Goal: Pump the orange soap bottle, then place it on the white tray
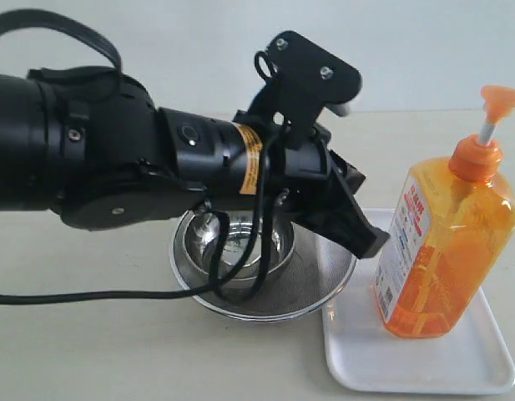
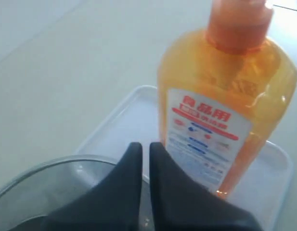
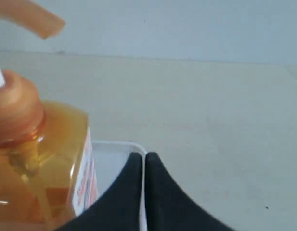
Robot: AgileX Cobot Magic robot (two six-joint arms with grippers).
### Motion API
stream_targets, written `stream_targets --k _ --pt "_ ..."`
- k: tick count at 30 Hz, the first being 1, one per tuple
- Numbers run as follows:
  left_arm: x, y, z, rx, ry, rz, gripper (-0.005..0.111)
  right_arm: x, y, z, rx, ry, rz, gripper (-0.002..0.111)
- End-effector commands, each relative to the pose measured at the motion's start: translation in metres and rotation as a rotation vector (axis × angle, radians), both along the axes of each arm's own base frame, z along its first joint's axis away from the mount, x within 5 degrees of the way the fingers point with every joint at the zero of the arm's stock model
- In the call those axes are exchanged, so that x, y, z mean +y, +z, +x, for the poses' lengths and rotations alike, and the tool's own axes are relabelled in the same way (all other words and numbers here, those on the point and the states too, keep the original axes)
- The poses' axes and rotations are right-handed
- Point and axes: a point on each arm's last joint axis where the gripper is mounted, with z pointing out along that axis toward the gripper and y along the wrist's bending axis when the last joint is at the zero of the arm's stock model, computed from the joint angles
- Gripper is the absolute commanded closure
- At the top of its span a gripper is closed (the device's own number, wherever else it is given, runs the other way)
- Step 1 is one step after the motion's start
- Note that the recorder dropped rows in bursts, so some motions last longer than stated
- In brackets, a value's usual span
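Observation:
The orange soap bottle [image 1: 445, 242] stands upright on the white tray [image 1: 424, 368] at the right, with its pump head [image 1: 501, 98] raised on the white stem. My left gripper [image 1: 376, 242] is shut and empty just left of the bottle, above the tray's near edge. In the left wrist view its fingertips [image 2: 145, 145] sit close in front of the bottle's label [image 2: 206, 139], apart from it. The right wrist view shows my right gripper [image 3: 144, 155] shut on nothing beside the bottle [image 3: 32, 159], over the tray's corner [image 3: 134, 146]. The right arm is out of the exterior view.
A round steel bowl inside a mesh strainer [image 1: 265, 284] sits directly left of the tray, under my left arm, whose cable hangs into it. Its rim [image 2: 42, 168] shows in the left wrist view. The pale tabletop [image 1: 90, 351] extends around them.

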Motion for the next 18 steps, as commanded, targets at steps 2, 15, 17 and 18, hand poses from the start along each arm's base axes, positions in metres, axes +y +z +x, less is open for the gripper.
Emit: stream_targets --k 2,15,17,18 --pt "0.02 0.027 0.002 -0.038 0.048 -0.029 0.102 -0.01 0.014 -0.02 -0.071 0.074 0.055 0.108" --pt "0.034 0.046 0.005 -0.107 0.058 -0.046 0.102 -0.032 0.032 -0.049 -0.266 0.089 0.172 0.108" --pt "0.034 0.046 0.004 -0.108 0.057 -0.048 0.102 -0.032 0.032 -0.049 -0.266 0.089 0.172 0.108" --pt "0.034 0.046 0.004 -0.108 0.057 -0.048 0.102 -0.032 0.032 -0.049 -0.266 0.089 0.172 0.108"
